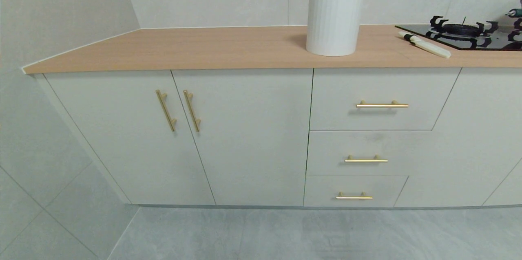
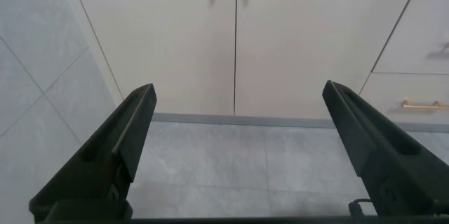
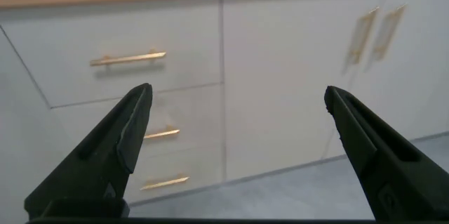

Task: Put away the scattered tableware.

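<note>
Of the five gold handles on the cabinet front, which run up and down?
The left door handle and right door handle, side by side on the cupboard doors; the three drawer handles lie level.

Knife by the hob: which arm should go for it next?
Probably the right. The knife lies at the right end of the counter, and the right pincer, open, faces the drawers below that side; the left pincer faces the double doors farther left.
</note>
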`<state>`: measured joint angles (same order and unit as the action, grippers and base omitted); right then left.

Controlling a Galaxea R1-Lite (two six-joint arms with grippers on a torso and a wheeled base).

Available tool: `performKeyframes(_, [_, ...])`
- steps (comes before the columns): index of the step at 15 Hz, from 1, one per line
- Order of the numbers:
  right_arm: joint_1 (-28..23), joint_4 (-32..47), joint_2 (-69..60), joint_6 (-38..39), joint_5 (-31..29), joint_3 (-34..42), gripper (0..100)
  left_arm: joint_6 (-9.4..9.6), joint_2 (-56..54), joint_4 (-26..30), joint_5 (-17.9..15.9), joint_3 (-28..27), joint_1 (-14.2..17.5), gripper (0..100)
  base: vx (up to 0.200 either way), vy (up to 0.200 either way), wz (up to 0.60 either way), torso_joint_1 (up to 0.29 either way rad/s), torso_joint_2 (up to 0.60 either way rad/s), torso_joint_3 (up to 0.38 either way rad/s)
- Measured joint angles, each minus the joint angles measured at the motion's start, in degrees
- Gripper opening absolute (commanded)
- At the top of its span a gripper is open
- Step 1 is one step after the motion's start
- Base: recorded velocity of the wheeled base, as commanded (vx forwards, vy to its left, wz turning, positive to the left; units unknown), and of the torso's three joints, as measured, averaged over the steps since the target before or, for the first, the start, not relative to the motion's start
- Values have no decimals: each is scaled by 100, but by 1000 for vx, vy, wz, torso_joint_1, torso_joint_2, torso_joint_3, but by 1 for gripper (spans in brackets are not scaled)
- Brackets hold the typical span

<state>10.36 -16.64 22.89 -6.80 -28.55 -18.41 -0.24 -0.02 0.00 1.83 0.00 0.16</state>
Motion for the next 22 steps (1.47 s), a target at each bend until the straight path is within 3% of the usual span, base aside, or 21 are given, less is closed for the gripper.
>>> performKeyframes(5, [-948, 1298, -1836, -258, 786, 26, 100, 2, 0, 0, 0, 0, 0, 100, 0, 0, 0, 0, 0, 0])
performKeyframes(10, [-1058, 1290, -2254, 279, 1529, 774, 100, 0, 0, 0, 0, 0, 0, 100, 0, 0, 0, 0, 0, 0])
performKeyframes(14, [-1063, 1653, -2294, 557, 2779, 1734, 100, 2, 0, 0, 0, 0, 0, 100, 0, 0, 0, 0, 0, 0])
performKeyframes(22, [-1036, 1671, -2300, 596, 2842, 1830, 100, 0, 0, 0, 0, 0, 0, 100, 0, 0, 0, 0, 0, 0])
